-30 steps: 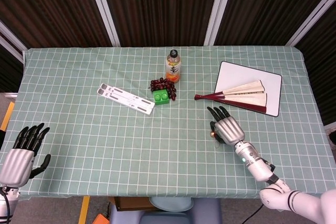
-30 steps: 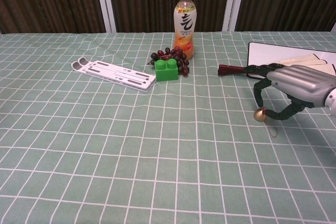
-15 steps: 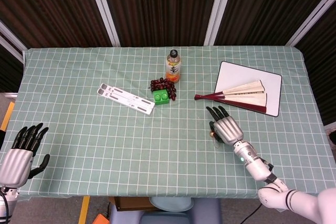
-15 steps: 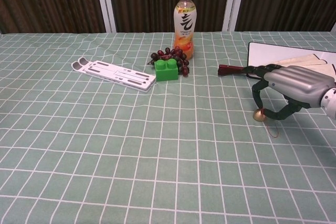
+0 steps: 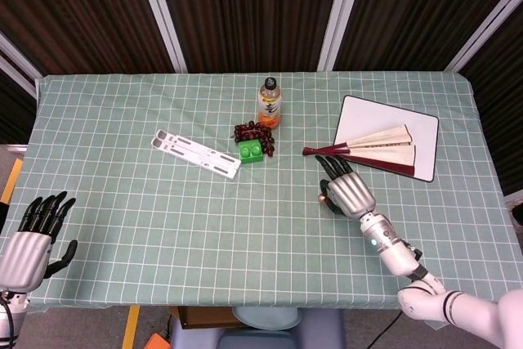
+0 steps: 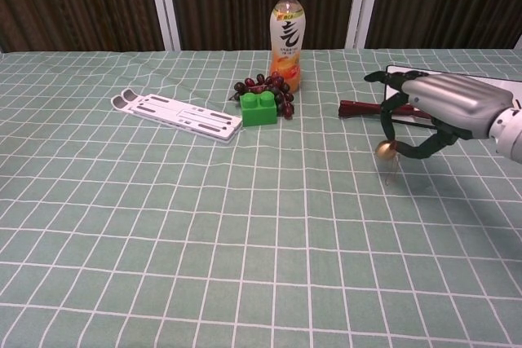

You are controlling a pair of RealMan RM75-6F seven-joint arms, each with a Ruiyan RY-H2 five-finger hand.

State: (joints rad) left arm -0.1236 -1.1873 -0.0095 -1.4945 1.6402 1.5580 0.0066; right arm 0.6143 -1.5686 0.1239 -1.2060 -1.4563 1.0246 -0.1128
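My right hand (image 5: 349,192) (image 6: 444,107) hovers over the right middle of the table and pinches a small gold bell (image 6: 385,149) (image 5: 323,199) between thumb and a finger. The bell hangs just above the cloth with a short cord dangling under it. Just behind the hand lies a folded fan (image 5: 372,149) with a dark red handle (image 6: 359,107), resting partly on a white board (image 5: 425,124). My left hand (image 5: 31,240) is at the near left corner by the table edge, holding nothing, with its fingers apart.
An orange drink bottle (image 6: 286,37) stands at the back centre. In front of it are dark grapes (image 6: 269,87) and a green brick (image 6: 259,108). A white folding stand (image 6: 176,114) lies to the left. A green checked cloth (image 6: 204,226) covers the table.
My right hand has risen and shifted left and away from me, lifting the bell off the cloth. The left hand has hardly moved.
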